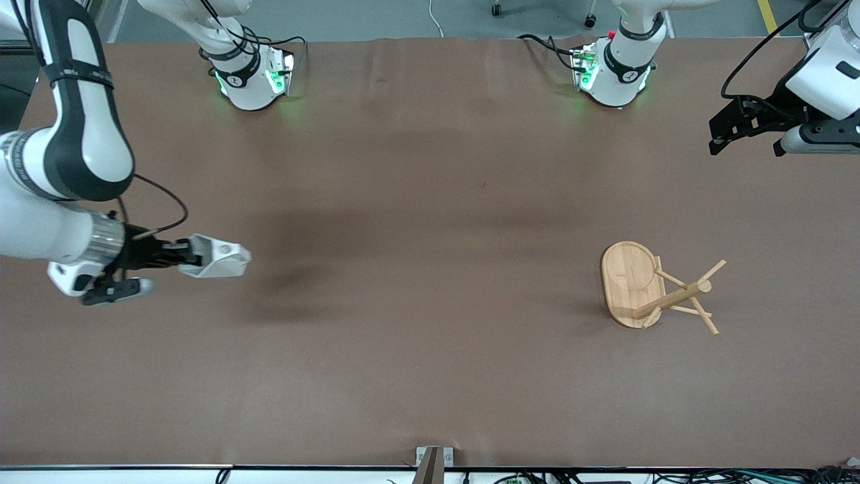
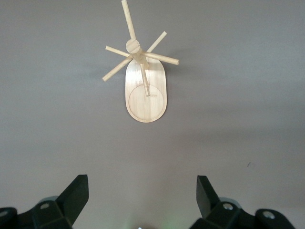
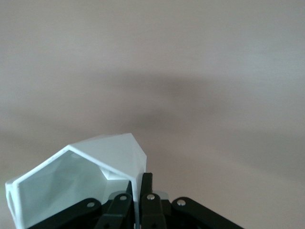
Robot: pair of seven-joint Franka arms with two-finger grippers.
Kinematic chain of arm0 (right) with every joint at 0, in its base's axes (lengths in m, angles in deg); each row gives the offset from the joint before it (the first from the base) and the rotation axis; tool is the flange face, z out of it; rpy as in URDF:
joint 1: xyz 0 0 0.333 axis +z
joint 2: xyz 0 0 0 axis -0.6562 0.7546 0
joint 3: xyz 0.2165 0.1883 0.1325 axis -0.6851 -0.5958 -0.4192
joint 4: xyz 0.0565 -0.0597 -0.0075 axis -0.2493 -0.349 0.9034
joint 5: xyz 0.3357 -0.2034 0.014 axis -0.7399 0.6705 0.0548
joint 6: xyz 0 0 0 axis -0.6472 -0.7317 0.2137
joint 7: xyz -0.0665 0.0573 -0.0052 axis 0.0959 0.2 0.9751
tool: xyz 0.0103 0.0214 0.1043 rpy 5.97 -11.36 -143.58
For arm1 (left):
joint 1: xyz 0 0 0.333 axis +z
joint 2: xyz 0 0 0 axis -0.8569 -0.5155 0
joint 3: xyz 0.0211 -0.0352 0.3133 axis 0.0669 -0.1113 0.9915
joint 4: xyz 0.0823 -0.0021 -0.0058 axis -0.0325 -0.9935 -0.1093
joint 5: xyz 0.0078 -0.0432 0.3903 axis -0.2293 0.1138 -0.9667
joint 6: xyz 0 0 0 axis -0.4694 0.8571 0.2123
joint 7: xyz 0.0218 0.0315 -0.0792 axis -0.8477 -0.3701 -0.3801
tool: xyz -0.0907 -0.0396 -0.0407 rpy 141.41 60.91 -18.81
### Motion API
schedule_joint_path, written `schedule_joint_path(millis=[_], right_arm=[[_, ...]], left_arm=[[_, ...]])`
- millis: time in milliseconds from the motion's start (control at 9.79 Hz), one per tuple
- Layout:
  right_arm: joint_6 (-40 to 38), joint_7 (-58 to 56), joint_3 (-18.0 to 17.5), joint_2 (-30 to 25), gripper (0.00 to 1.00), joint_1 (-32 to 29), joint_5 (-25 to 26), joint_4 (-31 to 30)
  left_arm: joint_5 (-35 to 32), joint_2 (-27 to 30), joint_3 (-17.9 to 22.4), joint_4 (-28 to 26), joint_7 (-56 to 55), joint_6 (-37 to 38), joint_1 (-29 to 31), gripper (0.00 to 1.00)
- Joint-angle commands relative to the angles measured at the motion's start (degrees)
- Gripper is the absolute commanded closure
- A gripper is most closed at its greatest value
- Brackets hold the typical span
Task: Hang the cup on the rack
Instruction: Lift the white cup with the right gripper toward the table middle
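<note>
The white faceted cup (image 1: 218, 259) is held in the air by my right gripper (image 1: 190, 254) over the right arm's end of the table. The gripper is shut on the cup's wall, one finger inside and one outside, as the right wrist view shows on the gripper (image 3: 139, 185) and the cup (image 3: 81, 174). The bamboo rack (image 1: 650, 289) stands upright on its oval base toward the left arm's end of the table. My left gripper (image 1: 742, 140) hangs open and empty above the table, well apart from the rack. In the left wrist view the rack (image 2: 145, 93) lies ahead of that gripper (image 2: 143, 183).
The brown table (image 1: 430, 202) has only the rack standing on it. Both arm bases (image 1: 252, 74) stand along its edge farthest from the front camera. A small metal bracket (image 1: 433, 460) sits at the edge nearest that camera.
</note>
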State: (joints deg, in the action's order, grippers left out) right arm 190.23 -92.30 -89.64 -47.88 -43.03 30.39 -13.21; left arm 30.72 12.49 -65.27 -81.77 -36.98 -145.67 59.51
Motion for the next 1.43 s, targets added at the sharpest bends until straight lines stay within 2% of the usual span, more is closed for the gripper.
schedule_joint_path(millis=[0, 204, 307, 511, 613, 920, 1124, 1328], right_arm=[[-0.4, 0.63, -7.96, 0.42, 1.0, -0.18, -12.52, -0.24], [1.08, 0.73, -15.09, 1.47, 1.0, 0.52, -24.13, -0.24], [2.74, 0.64, -15.99, 1.82, 1.0, 1.66, -29.32, -0.24], [6.08, 0.73, -18.54, 2.62, 1.0, 4.12, -39.78, -0.07], [7.32, 1.25, -18.63, 2.62, 1.0, 6.22, -42.7, -0.07], [13.38, 1.87, -18.72, 3.23, 1.0, 9.84, -48.08, 0.02], [14.44, 1.96, -18.72, 3.23, 0.99, 11.07, -48.36, 0.11], [14.45, 1.96, -18.72, 3.23, 0.99, 11.6, -49.15, -0.07]], left_arm=[[0.99, -1.25, -0.14, 0.05, -0.09, 1.11, 0.25, 0.0], [1.08, -1.6, -0.14, -0.04, 0.61, 1.11, 0.08, 0.0], [1.43, -4.3, -0.31, 0.14, 0.79, 1.2, -0.62, 0.0], [6.07, -5.29, -1.62, 1.19, 0.88, 1.2, -2.63, 0.0], [7.31, -5.29, -2.94, 1.19, 0.7, 1.2, -4.65, 0.0], [10.31, -5.29, -9.08, 1.37, 1.49, 0.15, -10.63, 0.0], [10.13, -5.29, -15.67, 1.63, 2.02, -4.93, -12.93, 0.0], [11.35, -6.86, -18.5, 1.28, 16.09, -13.7, -13.02, 0.0]])
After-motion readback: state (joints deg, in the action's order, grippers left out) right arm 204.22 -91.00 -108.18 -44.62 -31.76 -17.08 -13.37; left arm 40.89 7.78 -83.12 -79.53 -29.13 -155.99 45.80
